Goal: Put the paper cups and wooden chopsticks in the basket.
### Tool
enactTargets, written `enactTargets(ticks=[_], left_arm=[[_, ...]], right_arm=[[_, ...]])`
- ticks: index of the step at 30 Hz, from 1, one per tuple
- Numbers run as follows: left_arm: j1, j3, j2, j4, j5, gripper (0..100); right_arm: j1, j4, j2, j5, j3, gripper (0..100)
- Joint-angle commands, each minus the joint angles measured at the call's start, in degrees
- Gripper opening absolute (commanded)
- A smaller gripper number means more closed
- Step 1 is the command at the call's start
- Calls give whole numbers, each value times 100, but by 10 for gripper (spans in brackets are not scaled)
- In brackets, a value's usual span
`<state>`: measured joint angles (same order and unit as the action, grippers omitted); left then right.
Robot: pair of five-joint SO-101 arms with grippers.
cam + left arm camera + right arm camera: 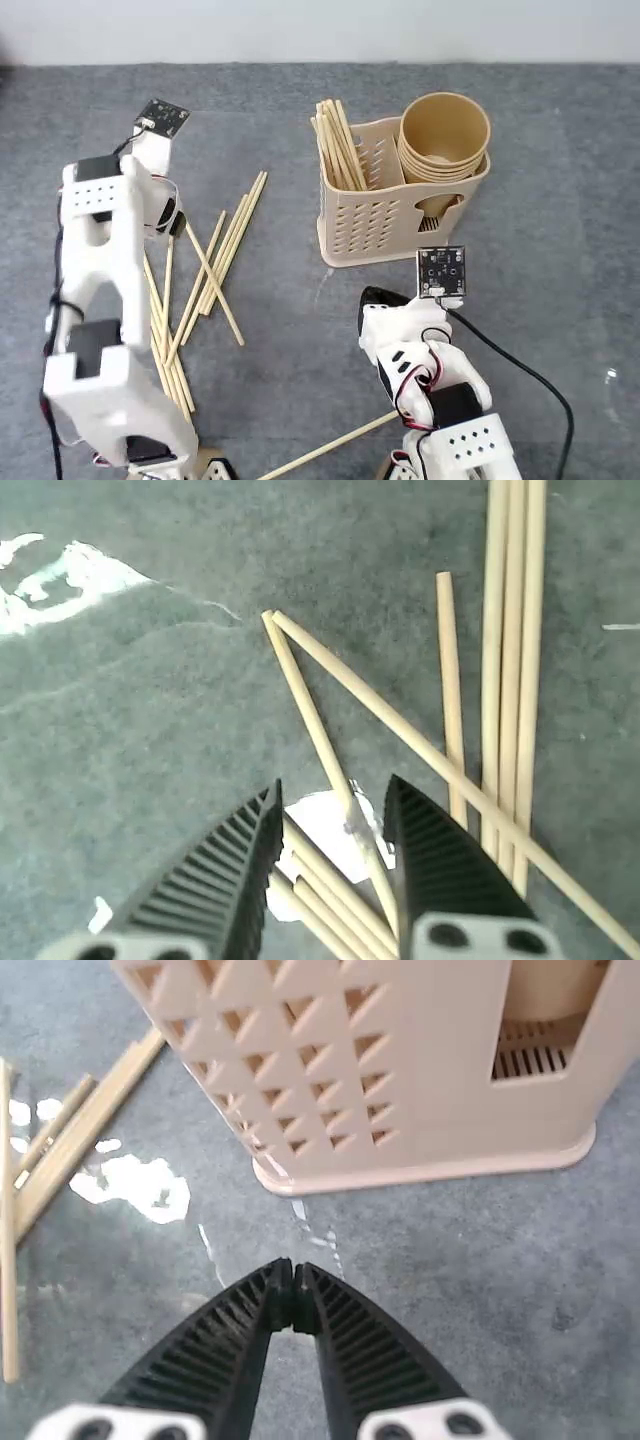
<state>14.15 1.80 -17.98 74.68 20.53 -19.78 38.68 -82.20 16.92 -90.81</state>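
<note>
Basket at counter rear; paper cups stacked in right compartment, bundled chopsticks standing in left. Loose chopsticks scattered left of basket (single chopstick lies before it).

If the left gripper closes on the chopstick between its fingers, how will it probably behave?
The chopstick looks thin and straight, so probably stiff and light. It seems round, so it may roll or slip as the open left gripper closes. More chopsticks lie close beside it; one could be pinched too.
</note>
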Motion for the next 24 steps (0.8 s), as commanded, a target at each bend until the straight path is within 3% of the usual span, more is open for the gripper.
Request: enactTargets(ticks=[1, 12, 24], left_arm=[[-79, 629, -273, 0, -193, 165], [-615, 708, -800, -35, -774, 166], [-598, 708, -1512, 0, -985, 163]], right_arm=[[31, -31, -101, 26, -26, 13], [31, -31, -101, 26, -26, 13], [31, -31, -101, 26, -26, 14]])
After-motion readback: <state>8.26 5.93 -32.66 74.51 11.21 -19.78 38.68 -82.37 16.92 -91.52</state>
